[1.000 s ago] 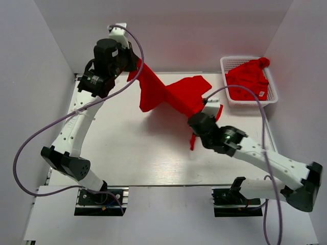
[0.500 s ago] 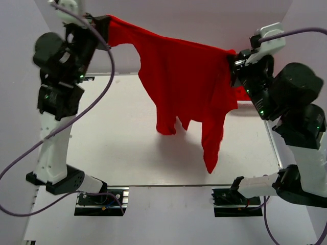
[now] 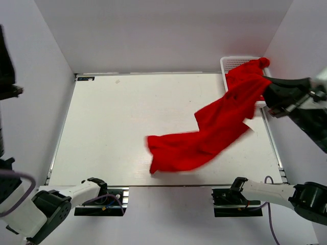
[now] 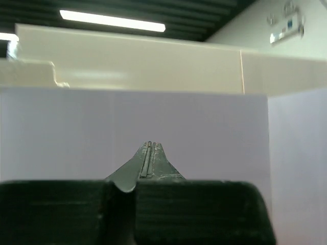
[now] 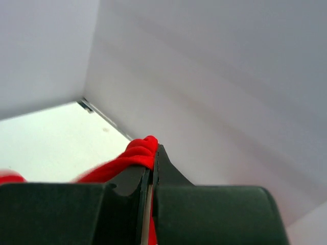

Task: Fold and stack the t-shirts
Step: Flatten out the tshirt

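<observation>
The left side and upper centre of the table point(image 3: 112, 122) lie open for passage. A red t-shirt point(image 3: 214, 130) blocks a diagonal band from lower centre up to the white basket point(image 3: 231, 62) at upper right, where the right arm point(image 3: 299, 99) crowds the edge. Walls point(image 3: 153, 35) close three sides.

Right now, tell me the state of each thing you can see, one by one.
held t-shirt, unfolded, bunched, trailing onto the table.
right gripper, shut on the held t-shirt.
left gripper, shut, empty.
basket, upright, holding cloth.
second t-shirt, crumpled in the basket.
</observation>
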Robot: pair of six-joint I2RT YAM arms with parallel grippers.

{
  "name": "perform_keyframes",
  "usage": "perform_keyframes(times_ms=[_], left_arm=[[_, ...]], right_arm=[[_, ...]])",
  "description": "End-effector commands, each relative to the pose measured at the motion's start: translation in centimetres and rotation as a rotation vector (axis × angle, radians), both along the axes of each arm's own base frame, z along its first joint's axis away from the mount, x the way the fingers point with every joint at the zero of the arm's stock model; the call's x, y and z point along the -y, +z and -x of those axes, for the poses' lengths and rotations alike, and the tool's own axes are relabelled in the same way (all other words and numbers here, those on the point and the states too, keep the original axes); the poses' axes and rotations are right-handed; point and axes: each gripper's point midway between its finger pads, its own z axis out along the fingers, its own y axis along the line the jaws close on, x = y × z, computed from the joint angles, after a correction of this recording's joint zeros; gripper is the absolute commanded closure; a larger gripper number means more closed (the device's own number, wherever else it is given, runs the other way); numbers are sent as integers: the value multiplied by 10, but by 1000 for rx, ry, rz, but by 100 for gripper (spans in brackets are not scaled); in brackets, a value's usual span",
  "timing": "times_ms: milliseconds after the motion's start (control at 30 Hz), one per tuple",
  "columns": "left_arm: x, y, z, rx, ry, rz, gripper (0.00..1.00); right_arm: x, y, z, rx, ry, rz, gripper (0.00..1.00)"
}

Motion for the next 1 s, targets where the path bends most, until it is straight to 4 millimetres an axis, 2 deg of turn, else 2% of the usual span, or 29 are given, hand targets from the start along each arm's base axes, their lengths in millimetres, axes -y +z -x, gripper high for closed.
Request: perform_keyframes(times_ms=[0,67,100,133,200,233,267,300,333,367,400,433,467,500,533,567,600,633,667,700,733,767,800,833,867,900,933,967], left_arm=[[9,-1,-14,-15,-7,-26,100],[16,-12,-19,-45,-29,-49,100],[21,-18,-24,-66,-49,-57,100],[32,-35,-46,-127,-69,-76,100],[44,-51,-66,-187,-94,-91,100],[50,-67,-84,-244,-102,-88,100],[55,-78,-100,-286,-100,-88,100],[59,-99,-126,-362,-79,-79,100],[59,-109,-136,-399,-72,-59,100],[65,-135,-161,-478,-55,-61,100],[57,-149,-173,-525,-4,-25,100],[55,-163,-184,-568,19,-2,100],[50,-174,-187,-595,47,20,100],[40,-204,-202,-671,123,51,100],[34,-214,-201,-691,145,84,100],[26,-237,-210,-738,210,99,100],[21,-247,-211,-759,237,123,100],[19,-259,-215,-790,251,146,100],[13,-273,-216,-820,295,150,100],[10,-282,-217,-845,319,145,100],[10,-288,-220,-865,328,150,100],[5,-295,-223,-886,366,154,100],[6,-314,-230,-947,393,144,100],[5,-323,-233,-978,408,146,100],[5,-330,-235,-1002,422,159,100],[5,-341,-236,-1040,430,150,95],[8,-352,-240,-1069,431,155,67],[10,-354,-240,-1079,422,155,51]], right_arm=[[-11,20,30,95,171,-17,100],[-16,17,35,81,210,-24,100],[-22,8,30,52,210,-10,100],[-33,-7,22,16,209,19,100],[-58,-36,5,-77,209,64,100],[-68,-48,0,-117,213,91,100],[-94,-72,-14,-180,227,156,100],[-112,-85,-23,-211,244,179,100],[-130,-98,-32,-244,249,204,100],[-145,-108,-43,-265,250,187,100],[-166,-126,-55,-301,255,208,100],[-180,-152,-64,-339,254,236,100],[-197,-167,-71,-369,269,215,100],[-223,-194,-89,-418,264,237,100],[-233,-207,-99,-446,253,242,100],[-246,-209,-104,-492,264,210,100],[-276,-246,-128,-557,247,257,100],[-287,-259,-137,-585,262,270,100],[-319,-308,-155,-674,272,322,100],[-329,-300,-167,-665,273,296,100],[-335,-312,-177,-693,272,302,100],[-355,-375,-192,-780,260,373,100],[-364,-350,-207,-756,252,302,93],[-367,-356,-213,-780,243,291,74],[-371,-378,-231,-820,212,286,55],[-371,-375,-230,-870,211,247,10],[-369,-372,-228,-887,228,236,10],[-356,-374,-232,-909,203,224,10]])
